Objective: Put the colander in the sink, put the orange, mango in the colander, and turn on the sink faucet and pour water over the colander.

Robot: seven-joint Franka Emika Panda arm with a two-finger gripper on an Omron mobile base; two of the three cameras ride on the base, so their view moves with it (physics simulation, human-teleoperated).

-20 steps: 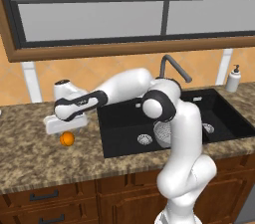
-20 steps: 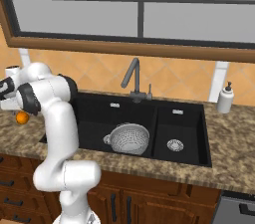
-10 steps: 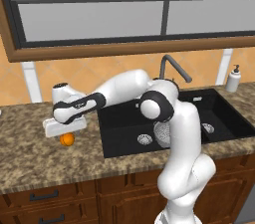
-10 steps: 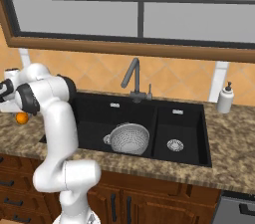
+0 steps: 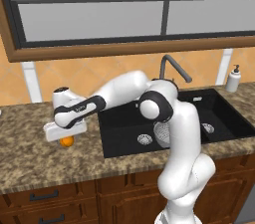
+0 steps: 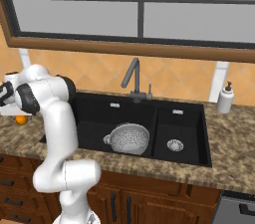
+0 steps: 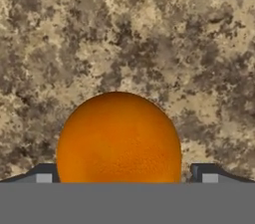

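The orange [image 7: 118, 138] rests on the counter [image 7: 124, 29] between wide-apart jaws, left of the sink [image 5: 172, 128]; closing off-centre could squeeze the round fruit sideways; it may roll away.

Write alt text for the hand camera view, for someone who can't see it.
An orange sits on a speckled brown granite counter, seen from directly above. The open gripper has one dark fingertip on each side of the fruit, not yet closed on it.
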